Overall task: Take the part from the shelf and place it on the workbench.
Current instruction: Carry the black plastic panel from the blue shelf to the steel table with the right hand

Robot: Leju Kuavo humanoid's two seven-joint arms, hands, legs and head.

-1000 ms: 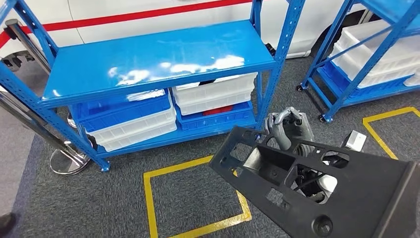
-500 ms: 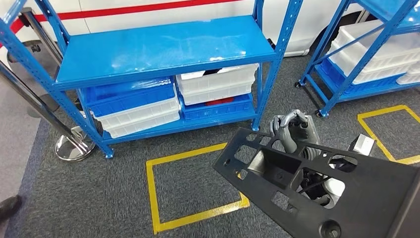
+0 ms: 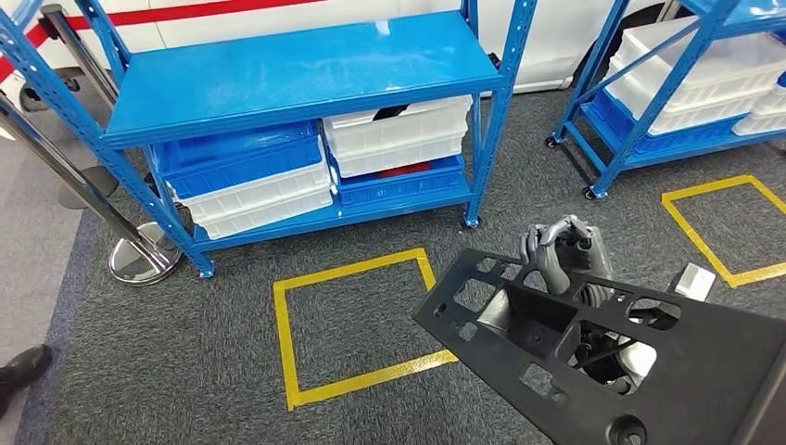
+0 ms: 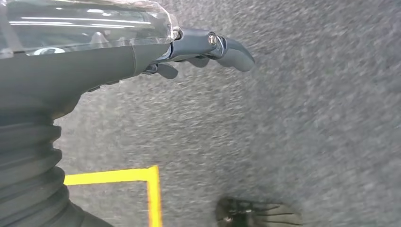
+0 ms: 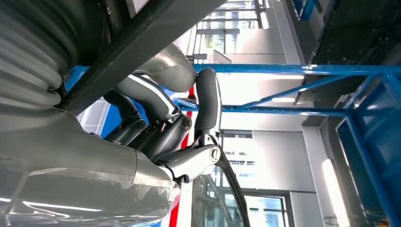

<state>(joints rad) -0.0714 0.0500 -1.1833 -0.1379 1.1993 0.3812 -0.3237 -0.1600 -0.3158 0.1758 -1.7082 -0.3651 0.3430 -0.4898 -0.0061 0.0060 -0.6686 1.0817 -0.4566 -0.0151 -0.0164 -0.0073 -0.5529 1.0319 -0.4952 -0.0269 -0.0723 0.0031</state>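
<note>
Carpet of grey pile (image 3: 139,371) covers the floor, and at the far left a chrome stanchion base (image 3: 139,261) stands beside the blue steel shelf rack (image 3: 306,69), whose lower tier carries white and blue plastic bins (image 3: 246,176). In front of the rack a yellow taped square (image 3: 357,324) marks the floor. The left hand (image 4: 198,49) hangs over the carpet with its fingers loosely extended and nothing in them. Further right, the large black moulded plastic part with cut-out openings (image 3: 630,371) is off the shelf and carried in the air above the carpet, with the right hand (image 3: 561,252) behind it, whose fingers curl in on themselves. A second blue rack with white bins (image 3: 686,74) stands at the far right. No tabletop is visible, so the step seems to be the carry: keeping the long panel level, clear of rack posts, looks wise.
</note>
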